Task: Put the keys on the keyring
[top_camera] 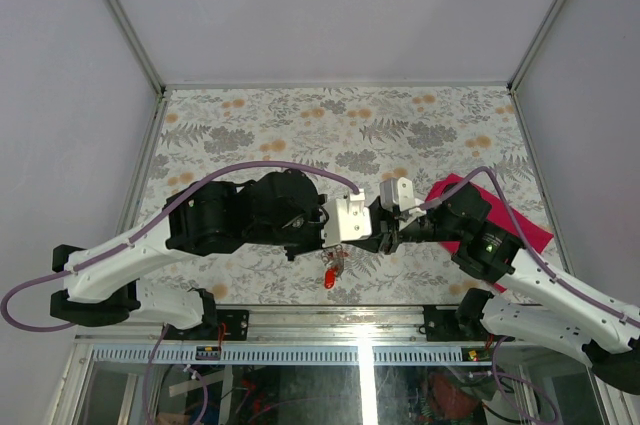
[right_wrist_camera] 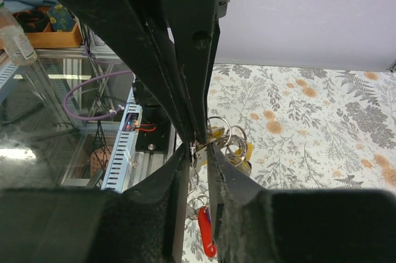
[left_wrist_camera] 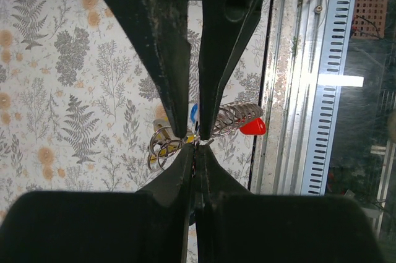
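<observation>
While the two arms bend inward and meet nose to nose over the near side of the floral table (top_camera: pixel 250 125), I count three key colours on the bundle: one red key (top_camera: pixel 330 275), one yellow key head (right_wrist_camera: pixel 247 151) and a sliver of blue key head (left_wrist_camera: pixel 193 112). There are also several loops of keyring (left_wrist_camera: pixel 162 150) and one magenta cloth (top_camera: pixel 530 235) under the right arm. Left gripper (left_wrist_camera: pixel 195 146) is pinched tight on the keyring wire. Right gripper (right_wrist_camera: pixel 198 150) shows a slim gap with ring metal in it, can't tell if it's actually biting. Red key dangles just off the fingertips, long axis running toward the near edge, red head farthest out.
</observation>
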Robot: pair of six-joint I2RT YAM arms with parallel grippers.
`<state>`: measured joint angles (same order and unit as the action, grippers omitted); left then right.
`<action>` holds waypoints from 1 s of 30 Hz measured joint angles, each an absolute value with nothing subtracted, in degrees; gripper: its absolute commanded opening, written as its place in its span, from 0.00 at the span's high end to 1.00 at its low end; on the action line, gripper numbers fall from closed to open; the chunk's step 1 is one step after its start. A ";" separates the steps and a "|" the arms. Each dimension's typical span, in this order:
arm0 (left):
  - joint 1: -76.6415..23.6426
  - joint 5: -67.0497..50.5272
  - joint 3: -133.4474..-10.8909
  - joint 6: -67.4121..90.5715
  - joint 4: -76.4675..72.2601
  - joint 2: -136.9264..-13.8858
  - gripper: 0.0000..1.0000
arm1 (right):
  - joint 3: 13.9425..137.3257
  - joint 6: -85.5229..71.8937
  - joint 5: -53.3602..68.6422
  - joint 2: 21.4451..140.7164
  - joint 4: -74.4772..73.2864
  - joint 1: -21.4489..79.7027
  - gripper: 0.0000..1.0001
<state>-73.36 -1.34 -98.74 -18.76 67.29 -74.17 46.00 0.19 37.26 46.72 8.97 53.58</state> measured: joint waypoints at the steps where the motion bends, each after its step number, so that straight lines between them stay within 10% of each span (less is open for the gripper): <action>1: -73.36 -1.30 -98.74 -18.76 67.26 -74.17 1.00 | 46.00 0.12 37.30 46.78 9.17 53.58 0.80; 8: -73.36 -1.02 -98.74 -18.79 67.26 -74.13 1.00 | 46.00 0.01 37.60 47.16 9.63 53.58 0.74; 13: -73.36 -0.78 -98.72 -18.76 67.18 -73.80 1.00 | 46.00 -0.14 37.74 47.29 9.76 53.58 0.98; 18: -73.36 -0.40 -98.54 -18.76 67.11 -73.52 0.99 | 46.00 -0.23 38.04 47.53 9.91 53.60 1.00; 30: -73.36 -1.34 -89.93 -17.21 54.61 -62.04 0.70 | 46.00 -0.71 35.38 45.01 10.59 53.63 1.00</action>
